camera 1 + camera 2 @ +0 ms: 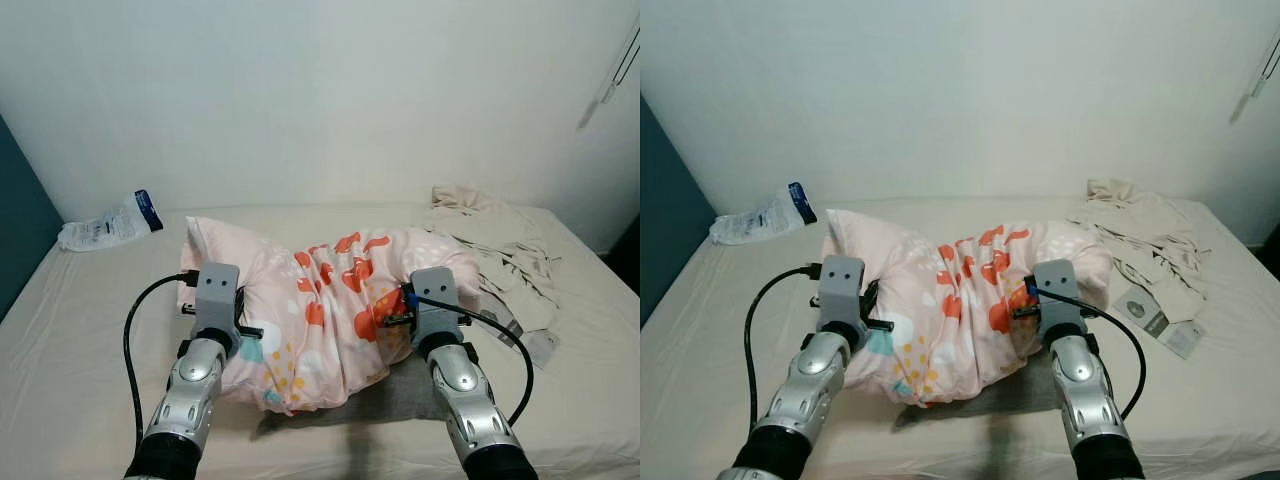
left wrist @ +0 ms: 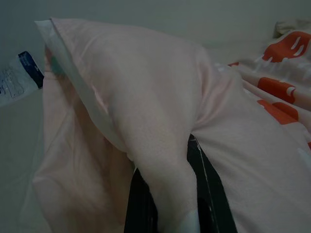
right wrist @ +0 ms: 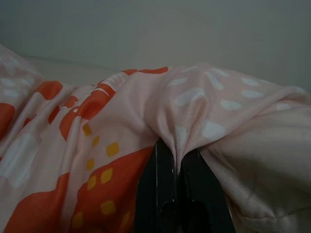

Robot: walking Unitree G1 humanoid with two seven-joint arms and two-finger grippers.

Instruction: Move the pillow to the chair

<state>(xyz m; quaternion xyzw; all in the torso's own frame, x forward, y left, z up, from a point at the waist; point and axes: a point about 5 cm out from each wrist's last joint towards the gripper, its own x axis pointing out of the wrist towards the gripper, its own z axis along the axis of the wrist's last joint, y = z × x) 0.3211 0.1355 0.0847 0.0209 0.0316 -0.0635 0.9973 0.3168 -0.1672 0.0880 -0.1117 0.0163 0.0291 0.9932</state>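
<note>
Item 1: pillow [image 1: 320,310], pale pink case printed with orange shapes, white dabs and small yellow squares. It sat at the centre of the head views, bunched and raised between the two arms, its lower edge over a grey cloth [image 1: 395,398] lying on the bed [image 1: 70,360]. One corner stood out toward 10 o'clock.

Item 2: left gripper [image 2: 167,213]. It was placed at the pillow's 9 o'clock side. In the left wrist view the black fingers [image 2: 141,208] were clenched on a fold of the pink case, which draped over and between them.

Item 3: right gripper [image 3: 177,167]. It was placed at the pillow's 3 o'clock side. In the right wrist view both black fingers [image 3: 158,189] were pressed together with a pinch of the printed fabric caught between them.

Item 4: bed, cream sheet, covering the lower half of the head views below a plain pale wall [image 1: 320,90].

Item 5: plastic package [image 1: 108,222], white with a dark blue end, lying at 10 o'clock, well apart from the pillow, near the wall.

Item 6: crumpled beige cloth [image 1: 495,245], heaped at 2 o'clock, just beside the pillow's far right end.

Item 7: flat grey packet [image 1: 1160,320], at 3 o'clock, near the beige cloth's lower edge.
</note>
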